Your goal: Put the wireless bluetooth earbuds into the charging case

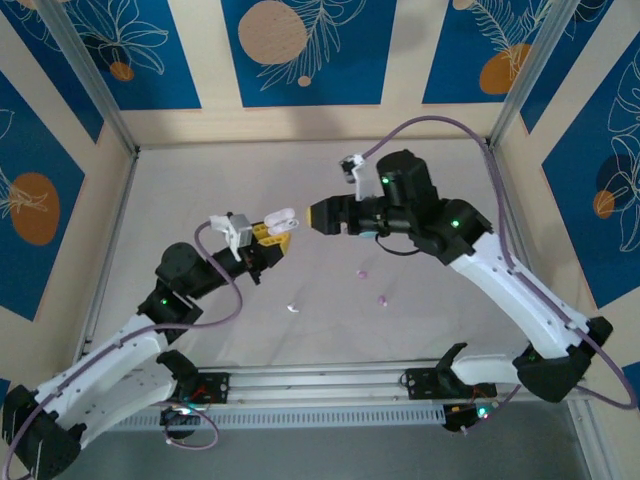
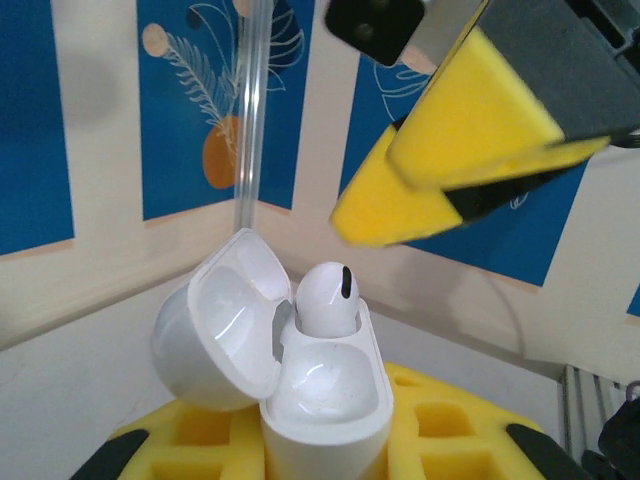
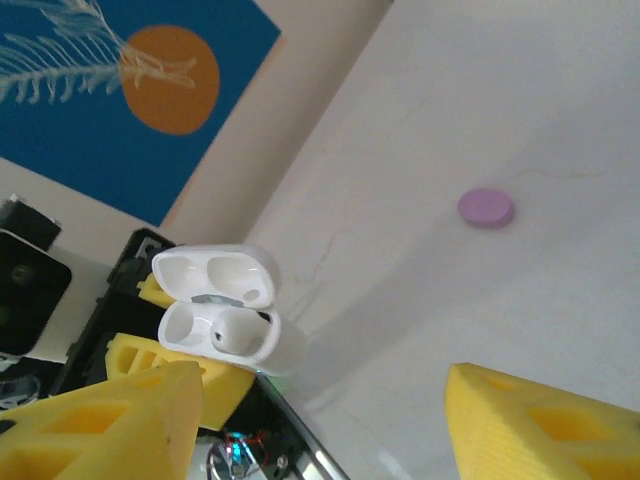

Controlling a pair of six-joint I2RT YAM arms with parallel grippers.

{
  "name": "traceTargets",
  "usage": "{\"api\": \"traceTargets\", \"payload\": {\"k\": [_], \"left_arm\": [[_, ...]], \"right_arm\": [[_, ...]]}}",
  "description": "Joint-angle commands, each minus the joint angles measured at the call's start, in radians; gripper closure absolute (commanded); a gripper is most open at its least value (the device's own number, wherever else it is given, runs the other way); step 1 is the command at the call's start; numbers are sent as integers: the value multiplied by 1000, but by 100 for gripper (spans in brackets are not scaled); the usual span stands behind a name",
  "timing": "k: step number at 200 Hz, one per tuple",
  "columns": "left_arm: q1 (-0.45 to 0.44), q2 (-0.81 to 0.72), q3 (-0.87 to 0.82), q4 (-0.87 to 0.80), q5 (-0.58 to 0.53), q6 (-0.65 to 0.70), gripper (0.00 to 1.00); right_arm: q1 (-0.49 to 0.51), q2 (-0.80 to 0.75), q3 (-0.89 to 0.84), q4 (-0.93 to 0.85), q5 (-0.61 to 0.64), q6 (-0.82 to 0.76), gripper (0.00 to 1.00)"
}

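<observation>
L gripper clamped on the white charging case, lid open, held up over mid table. R gripper has fingers apart, empty, just beside the case. One white earbud is in its well, prob. not fully down; other well empty. Step: filling the case. Next, I'd say: R goes down to the loose white bud toward the near edge, pinches it cleanly, avoiding the pink buds nearby.

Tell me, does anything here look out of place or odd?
The open white case, clamped in the left gripper, holds one white earbud; its other slot is empty. Two pink pieces and a white piece lie loose on the table.
</observation>
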Motion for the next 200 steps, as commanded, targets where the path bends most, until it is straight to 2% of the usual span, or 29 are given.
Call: {"api": "traceTargets", "payload": {"k": [1,41,77,128,200], "left_arm": [[-5,-78,18,-102,-62,44,84],[-5,-227,46,-288,-108,74,84],[-5,-322,104,-410,-135,99,84],[-4,-382,172,-525,-154,130,83],[-5,-423,194,-566,-173,146,83]], "right_arm": [[-40,-10,-50,-20,-4,8,34],[-54,155,-108,-130,-22,-14,39],[44,400,-71,-212,20,-93,41],[211,730,110,-344,126,-184,41],[262,897,239,-407,172,-218,46]]}}
